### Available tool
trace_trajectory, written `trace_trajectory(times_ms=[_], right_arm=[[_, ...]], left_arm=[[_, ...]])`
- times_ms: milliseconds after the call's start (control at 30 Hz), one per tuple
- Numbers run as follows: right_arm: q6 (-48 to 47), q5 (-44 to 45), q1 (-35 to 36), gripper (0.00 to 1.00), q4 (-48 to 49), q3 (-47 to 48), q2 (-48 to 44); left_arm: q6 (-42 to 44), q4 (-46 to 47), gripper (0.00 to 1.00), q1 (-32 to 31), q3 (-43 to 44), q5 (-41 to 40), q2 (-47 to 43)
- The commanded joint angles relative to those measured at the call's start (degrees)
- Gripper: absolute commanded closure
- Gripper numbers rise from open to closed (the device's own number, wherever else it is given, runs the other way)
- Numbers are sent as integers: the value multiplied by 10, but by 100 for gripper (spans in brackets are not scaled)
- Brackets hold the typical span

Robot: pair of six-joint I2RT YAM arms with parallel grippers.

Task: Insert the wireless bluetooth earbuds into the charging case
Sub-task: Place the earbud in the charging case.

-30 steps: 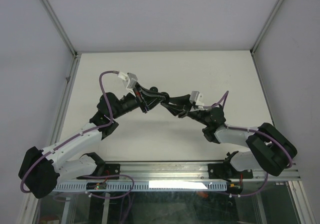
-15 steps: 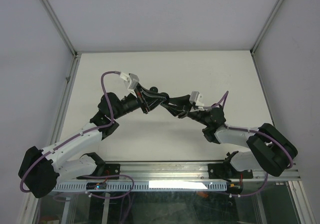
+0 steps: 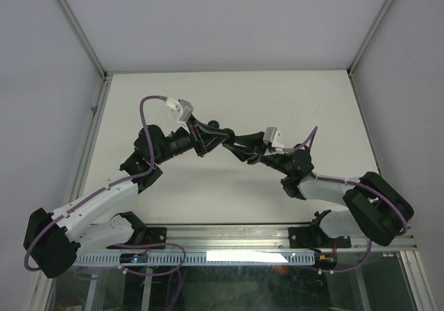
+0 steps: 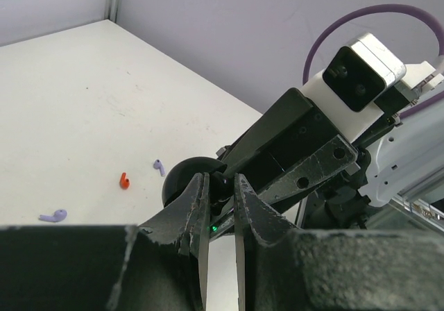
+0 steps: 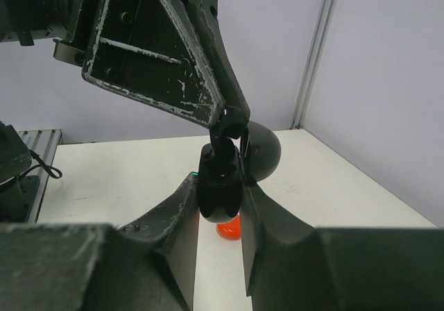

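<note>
Red earbud (image 4: 124, 180) between two lilac earbuds (image 4: 53, 216)

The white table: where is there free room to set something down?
Bare: the table's far right corner, and the near strip before the rail. Crowded: the middle, where the left gripper and right gripper meet at the black case, with a red earbud and lilac earbuds beside.

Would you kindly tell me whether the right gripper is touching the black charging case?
Touching. The right wrist view shows the right gripper with both fingers pressed against opposite sides of the black charging case, with no gap on either side.
</note>
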Motion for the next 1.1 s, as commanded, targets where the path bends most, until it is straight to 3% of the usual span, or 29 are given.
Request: trace_trajectory(times_ms=[0,667,1067], right_arm=[[-8,1,3,100,44,8,-21],[-10,-3,3,100,44,9,-17],[-8,-6,4,100,45,9,-17]], left_arm=[[26,-32,94,-3,38,-13,-11],[49,-173,96,-3,114,5,-8],[39,-201,96,-3,133,37,22]])
